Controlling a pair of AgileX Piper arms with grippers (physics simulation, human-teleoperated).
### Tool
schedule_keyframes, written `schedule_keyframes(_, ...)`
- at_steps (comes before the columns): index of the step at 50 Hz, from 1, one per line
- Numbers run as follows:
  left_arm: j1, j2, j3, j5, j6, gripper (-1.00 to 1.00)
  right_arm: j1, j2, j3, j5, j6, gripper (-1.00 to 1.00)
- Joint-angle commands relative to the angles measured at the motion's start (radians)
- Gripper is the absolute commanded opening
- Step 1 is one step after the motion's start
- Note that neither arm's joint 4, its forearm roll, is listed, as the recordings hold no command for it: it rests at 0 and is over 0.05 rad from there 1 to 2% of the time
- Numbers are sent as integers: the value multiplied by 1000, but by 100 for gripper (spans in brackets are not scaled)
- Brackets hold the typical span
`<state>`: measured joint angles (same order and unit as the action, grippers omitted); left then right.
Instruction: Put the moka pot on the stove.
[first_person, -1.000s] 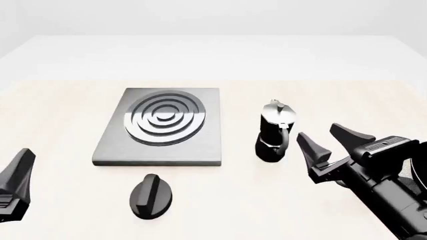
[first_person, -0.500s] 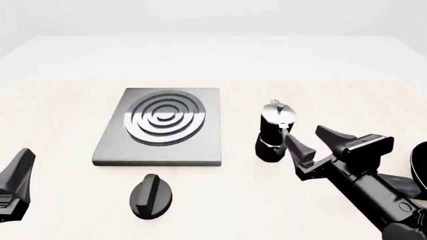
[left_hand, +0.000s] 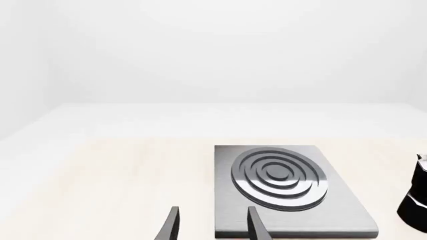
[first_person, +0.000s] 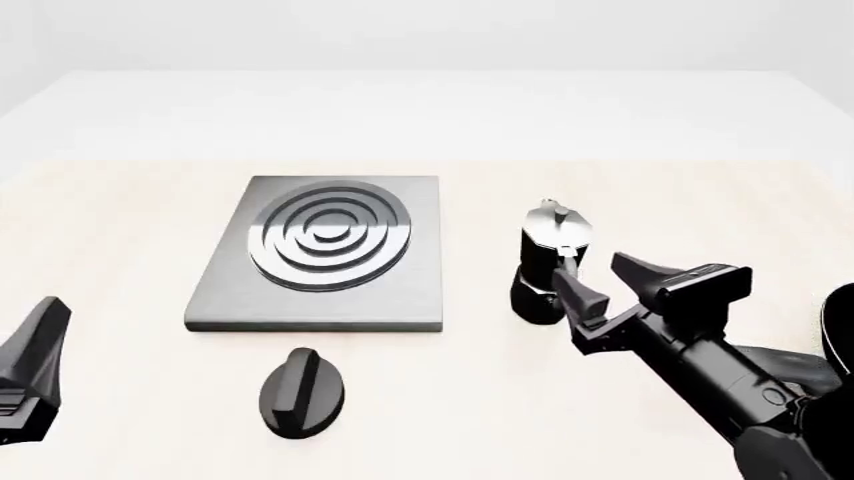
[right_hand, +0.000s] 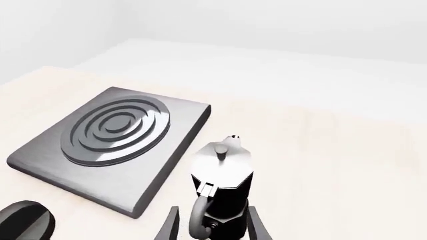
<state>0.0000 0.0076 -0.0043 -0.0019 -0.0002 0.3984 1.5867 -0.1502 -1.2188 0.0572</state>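
The moka pot (first_person: 545, 262) stands upright on the table, to the right of the stove (first_person: 400, 290); it is black with a silver lid. My right gripper (first_person: 603, 282) is open just in front and right of the pot, fingertips near its handle. In the right wrist view the pot (right_hand: 223, 185) fills the gap between the spread fingers (right_hand: 172, 226), its handle facing the camera, with the stove (right_hand: 180, 125) beyond. My left gripper (left_hand: 212, 224) is open and holds nothing, short of the stove (left_hand: 333, 210). The pot (left_hand: 417, 200) shows at that view's edge.
A black oval knob (first_person: 300, 392) lies on the table in front of the stove and also appears in the right wrist view as the knob (right_hand: 27, 225). One finger (first_person: 34, 360) of the left gripper shows at the near left edge.
My right gripper has moved left and forward, closing the distance to the moka pot until its fingers flank the handle. The left arm, pot and stove have not moved.
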Motion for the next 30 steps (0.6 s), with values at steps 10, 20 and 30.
schedule_keyframes(10, 0, 0, 0, 0, 0, 100, 16, 106, -52, -1, 19, 100)
schedule_keyframes(20, 0, 0, 0, 0, 0, 100, 19, 142, -71, -1, 26, 100)
schedule_keyframes(30, 0, 0, 0, 0, 0, 100, 22, 170, -79, -1, 32, 100)
